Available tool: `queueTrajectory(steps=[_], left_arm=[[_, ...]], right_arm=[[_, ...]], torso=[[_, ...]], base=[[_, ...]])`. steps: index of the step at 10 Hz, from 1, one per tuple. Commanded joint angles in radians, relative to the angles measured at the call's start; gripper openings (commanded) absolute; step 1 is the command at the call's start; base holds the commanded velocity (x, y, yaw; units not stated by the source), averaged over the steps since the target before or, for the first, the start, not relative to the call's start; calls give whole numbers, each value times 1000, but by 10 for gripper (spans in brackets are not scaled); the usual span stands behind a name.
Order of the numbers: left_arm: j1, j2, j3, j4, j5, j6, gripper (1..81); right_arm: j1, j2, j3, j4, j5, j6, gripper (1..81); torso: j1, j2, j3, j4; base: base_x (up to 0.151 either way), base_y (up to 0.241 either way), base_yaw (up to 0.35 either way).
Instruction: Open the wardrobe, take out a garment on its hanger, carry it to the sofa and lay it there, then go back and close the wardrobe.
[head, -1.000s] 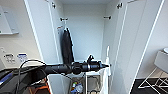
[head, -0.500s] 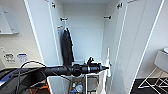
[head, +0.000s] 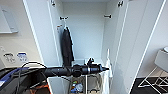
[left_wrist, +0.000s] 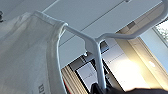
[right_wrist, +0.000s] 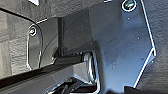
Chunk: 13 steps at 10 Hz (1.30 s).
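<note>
Wardrobe (head: 140, 45) stood open, both doors swung out, the right door taking up a big part of the head view and the top of the cabinet cut off. Inside, a long black garment (head: 67, 46) hung from the rail at the left, its lower end hidden behind the arm. Left arm reached in from the left side, level, its gripper (head: 107, 68) at the front right of the opening, too small and blurred there to read the jaws. Just beside the gripper tip a thin white strip of the garment (head: 107, 72) hung down edge-on along the right door, its lower end cut off at the frame edge. In the left wrist view the white T-shirt (left_wrist: 25, 57) draped over one shoulder of the hanger (left_wrist: 96, 47), collar band clear, some small print near the hem unreadable. The hanger's stem ran down into a dark shape (left_wrist: 100, 88) at the edge, apparently the left gripper clamped on it, though the fingertips were mostly cut off. Hanger hook not visible. Right wrist view gave the dark plate and bar over dark textured floor (right_wrist: 15, 45); right gripper state could not be told. Clutter low in the wardrobe (head: 77, 87) was blurred, unidentifiable. A white chair (head: 160, 70) stood at far right, partly cut off.
</note>
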Motion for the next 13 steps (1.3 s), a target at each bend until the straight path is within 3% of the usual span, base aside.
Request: queueTrajectory(steps=[1,8,13], left_arm=[[-178,-1,41,30,-52,17,10],[-175,0,41,50,-52,15,10],[-173,-11,38,50,-51,12,10]], right_arm=[[46,10,10,4,-57,-4,811],[46,10,10,4,-57,-4,811],[46,8,10,7,-57,-4,811]], torso=[[0,0,0,0],[0,0,0,0],[0,0,0,0]], base=[[0,0,0],[0,0,0],[0,0,-205]])
